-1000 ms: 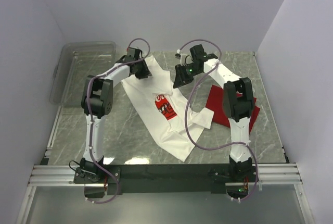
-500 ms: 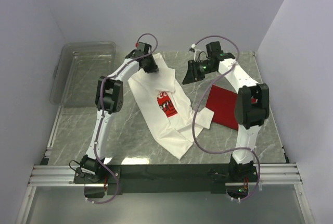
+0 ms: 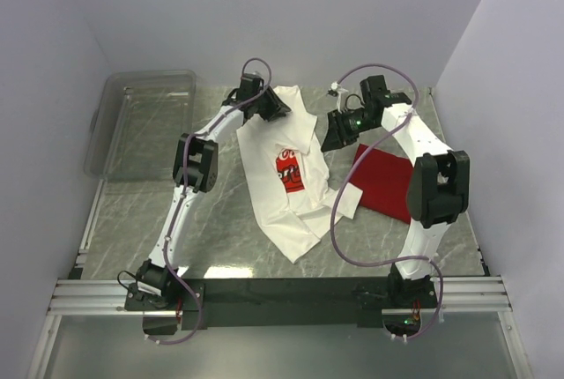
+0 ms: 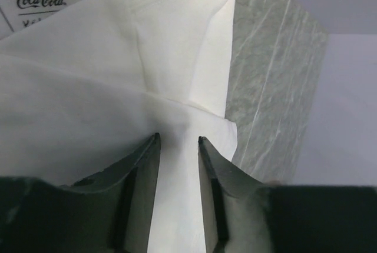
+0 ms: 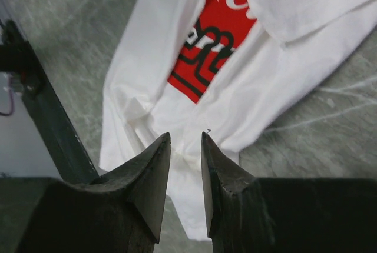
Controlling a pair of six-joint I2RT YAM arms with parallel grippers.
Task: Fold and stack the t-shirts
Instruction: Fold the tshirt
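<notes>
Left claw is parted over the white t-shirt near the far edge of the bench, likely to spread it; right claw hovers narrowly parted, empty.

The table is viewed by the fixed camera from above and behind the arm bases, facing forward and down, far enough back for the whole top to be taken in. Each wrist camera is set just behind the left fingers or the right fingers and is aimed along them at close range. The white shirt is shared by all three views, and its red print by the top and right views.
</notes>
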